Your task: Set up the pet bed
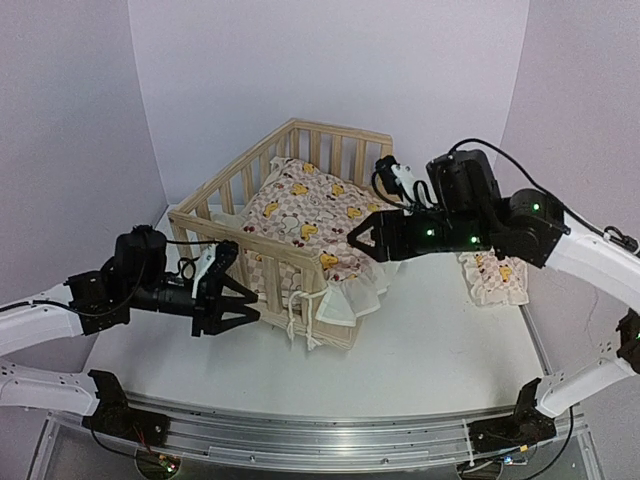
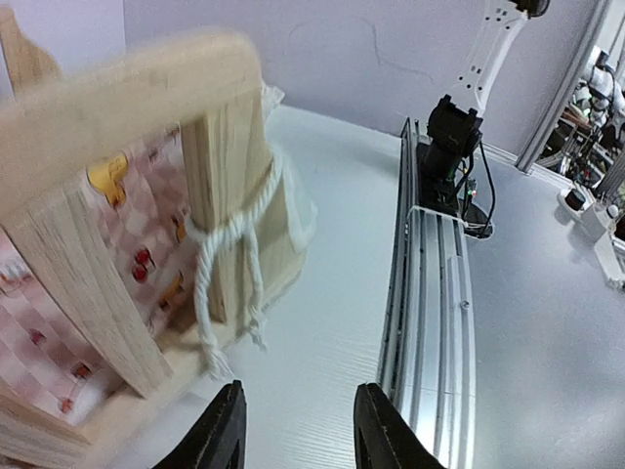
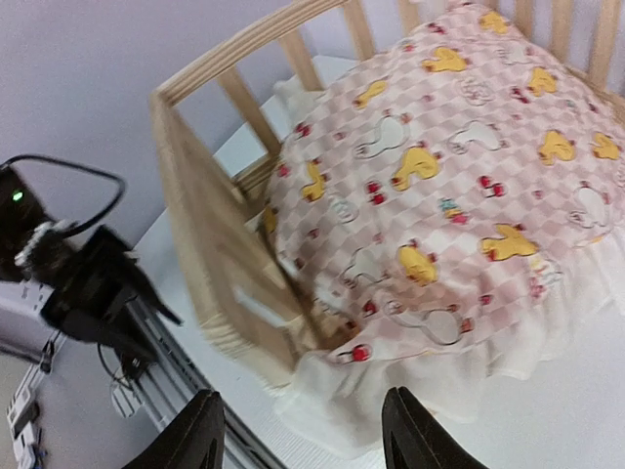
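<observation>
Currently, left jaws and right jaws stand apart, empty. Cushion fills the bed; pillow, right bench edge, partly hidden by right arm.

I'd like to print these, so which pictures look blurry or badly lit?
Top external: sharp and evenly lit, with only soft shadows by the bed. Left wrist: the bed is smeared close to the lens. Right wrist: its near side is blurred, the cushion clearer.

Pale matt wood pet bed, cloth cushion, smooth white table
</observation>
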`<state>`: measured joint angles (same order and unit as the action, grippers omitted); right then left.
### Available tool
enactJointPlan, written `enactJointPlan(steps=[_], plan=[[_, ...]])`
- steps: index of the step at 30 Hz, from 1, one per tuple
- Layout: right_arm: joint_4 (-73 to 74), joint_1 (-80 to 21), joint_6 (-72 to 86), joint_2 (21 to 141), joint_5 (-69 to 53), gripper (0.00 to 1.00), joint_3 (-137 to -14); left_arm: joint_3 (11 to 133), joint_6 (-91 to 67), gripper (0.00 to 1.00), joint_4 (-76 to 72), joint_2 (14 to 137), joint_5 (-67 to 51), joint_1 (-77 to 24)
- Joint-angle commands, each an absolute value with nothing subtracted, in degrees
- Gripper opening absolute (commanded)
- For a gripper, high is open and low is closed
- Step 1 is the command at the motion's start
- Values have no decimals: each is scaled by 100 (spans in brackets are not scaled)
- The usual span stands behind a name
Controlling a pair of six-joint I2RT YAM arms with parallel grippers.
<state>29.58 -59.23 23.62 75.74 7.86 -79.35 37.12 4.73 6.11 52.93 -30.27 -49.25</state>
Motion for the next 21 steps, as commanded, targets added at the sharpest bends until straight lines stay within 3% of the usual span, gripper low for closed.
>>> enactJointPlan(steps=[1,4,6,8,10,14,21], plan=[[3811,-5140,2471,8221,1158,57,-8729,4412,1630,42,1016,5067,-3594,-4268],[3803,-4915,2046,8684,1004,57,-9492,4763,1581,45,939,4972,-3286,-3777],[3793,-4907,1562,9096,250,58,-10072,4947,1484,47,898,4903,-2855,-3475],[3781,-4907,1363,9423,-777,64,-10487,5051,1356,50,815,4822,-2114,-3129],[3778,-4910,1406,9727,-1059,64,-10717,5070,1146,54,663,4752,-1080,-2799],[3777,-4905,1652,10124,-1033,55,-10749,4974,845,56,451,4634,520,-1986],[3559,-5181,2057,10298,-1646,47,-10201,4652,705,56,964,4573,826,-1618]])
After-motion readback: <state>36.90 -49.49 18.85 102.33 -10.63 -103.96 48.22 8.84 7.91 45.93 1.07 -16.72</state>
